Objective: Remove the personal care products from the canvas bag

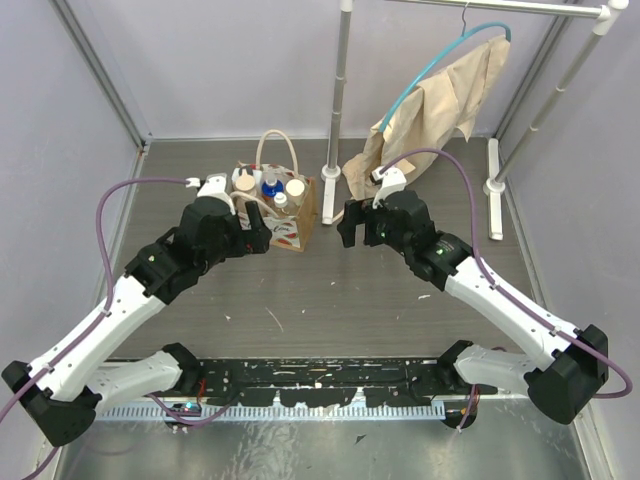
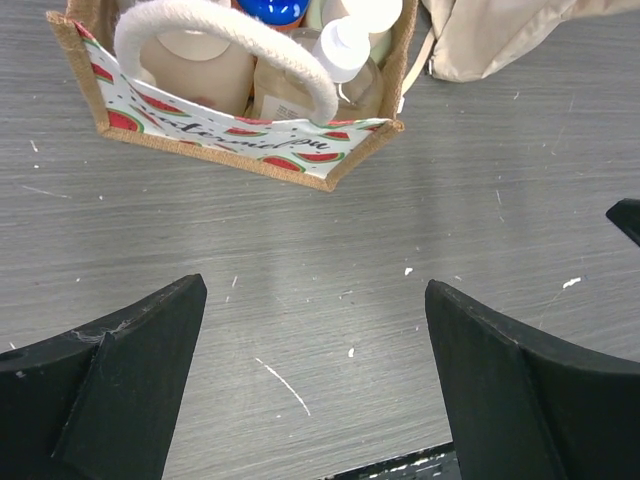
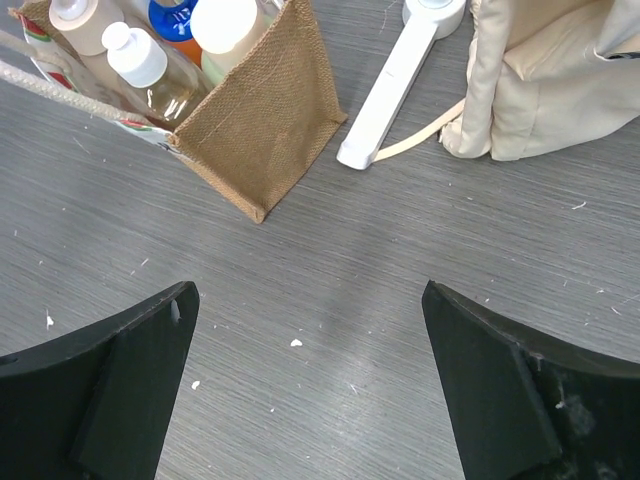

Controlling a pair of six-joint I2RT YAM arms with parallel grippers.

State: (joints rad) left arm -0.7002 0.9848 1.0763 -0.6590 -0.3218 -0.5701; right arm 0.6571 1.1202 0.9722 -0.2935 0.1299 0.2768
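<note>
The canvas bag (image 1: 292,228) stands upright at the table's back middle, its cream handles (image 1: 275,150) up. Several personal care products (image 1: 270,188) stand inside it: a tan bottle (image 2: 200,65), a clear bottle with a white cap (image 2: 340,45), a blue-capped one (image 3: 170,15) and a white-lidded one (image 3: 225,22). My left gripper (image 1: 257,238) is open and empty, close to the bag's front left; the bag's watermelon-print front (image 2: 230,135) shows at the top of its wrist view. My right gripper (image 1: 347,223) is open and empty just right of the bag's burlap side (image 3: 265,130).
A large beige cloth (image 1: 440,110) on a teal hanger (image 1: 430,70) hangs from a white rack at the back right. The rack's white foot (image 3: 395,90) lies on the table right beside the bag. A second foot (image 1: 494,190) lies at the far right.
</note>
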